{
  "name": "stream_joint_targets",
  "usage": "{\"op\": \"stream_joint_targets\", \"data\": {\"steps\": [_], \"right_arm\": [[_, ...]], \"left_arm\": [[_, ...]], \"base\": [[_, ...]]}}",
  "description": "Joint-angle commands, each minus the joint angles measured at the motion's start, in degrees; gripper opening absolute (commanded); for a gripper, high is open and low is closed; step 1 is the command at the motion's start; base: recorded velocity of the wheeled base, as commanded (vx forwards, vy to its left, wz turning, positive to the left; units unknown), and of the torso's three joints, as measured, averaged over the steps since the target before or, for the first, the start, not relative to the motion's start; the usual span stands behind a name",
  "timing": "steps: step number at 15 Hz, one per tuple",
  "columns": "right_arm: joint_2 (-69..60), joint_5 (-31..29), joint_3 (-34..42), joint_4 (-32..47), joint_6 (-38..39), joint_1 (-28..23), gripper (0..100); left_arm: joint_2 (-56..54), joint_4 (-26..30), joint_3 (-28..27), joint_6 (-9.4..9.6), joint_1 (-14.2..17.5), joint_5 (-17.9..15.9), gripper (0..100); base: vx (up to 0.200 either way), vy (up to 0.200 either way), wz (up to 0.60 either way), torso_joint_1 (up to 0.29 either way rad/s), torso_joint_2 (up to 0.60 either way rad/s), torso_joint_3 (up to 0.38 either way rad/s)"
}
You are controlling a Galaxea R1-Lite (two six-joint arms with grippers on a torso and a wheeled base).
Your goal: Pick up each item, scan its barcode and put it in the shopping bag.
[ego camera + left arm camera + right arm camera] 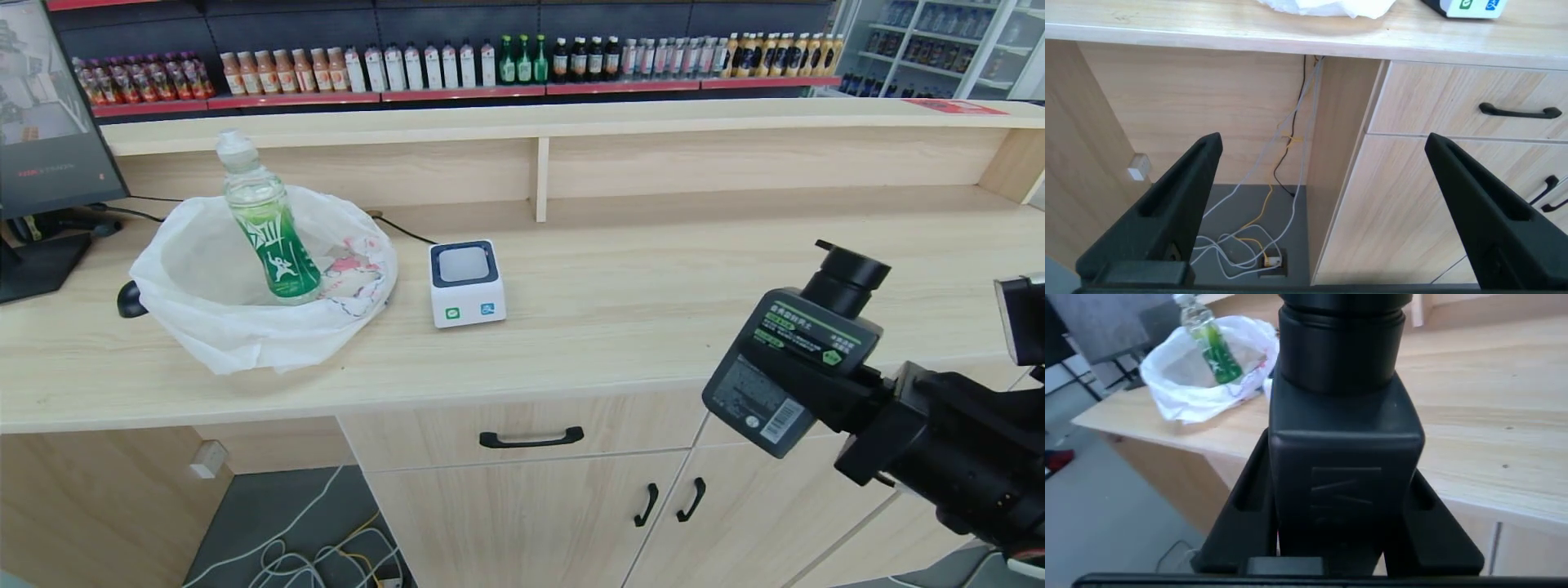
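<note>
Bottle (796,359), dark, rigid, likely slick, sits clamped by its flat sides in the right gripper (853,392); the left gripper (1323,143) gapes empty.

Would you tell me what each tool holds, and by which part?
The right tool grips the dark square plastic bottle by its lower body; left tool empty.

Head overhead, wrists close; shopping bag (237,343) shared.

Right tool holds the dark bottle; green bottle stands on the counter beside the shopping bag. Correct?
Not quite. The green bottle stands inside the shopping bag, not beside it on the counter, as the head view shows. The right tool does hold the dark bottle.
</note>
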Motion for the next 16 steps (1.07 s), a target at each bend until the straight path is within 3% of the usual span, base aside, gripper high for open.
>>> {"op": "stream_joint_targets", "data": {"steps": [1,2,6,11,16], "right_arm": [[1.6,1.4,0.5,-0.7,3.5,2.3,0],[2.5,1.6,0.0,-2.8,8.1,4.7,0],[10.2,1.6,1.2,-16.3,13.4,11.9,0],[14.1,1.7,-8.2,-16.3,21.7,18.3,0],[13.4,1.7,-10.1,-16.3,31.7,19.2,0]], "left_arm": [[0.0,0.0,0.0,-0.02,0.0,0.0,100],[0.0,0.0,0.0,-0.02,0.0,0.0,100],[0.0,0.0,0.0,-0.02,0.0,0.0,100],[0.0,0.0,0.0,-0.02,0.0,0.0,100],[0.0,0.0,0.0,-0.02,0.0,0.0,100]], "base": [[0.000,0.000,0.00,0.000,0.00,0.000],[0.000,0.000,0.00,0.000,0.00,0.000],[0.000,0.000,0.00,0.000,0.00,0.000],[0.000,0.000,0.00,0.000,0.00,0.000],[0.000,0.000,0.00,0.000,0.00,0.000]]}}
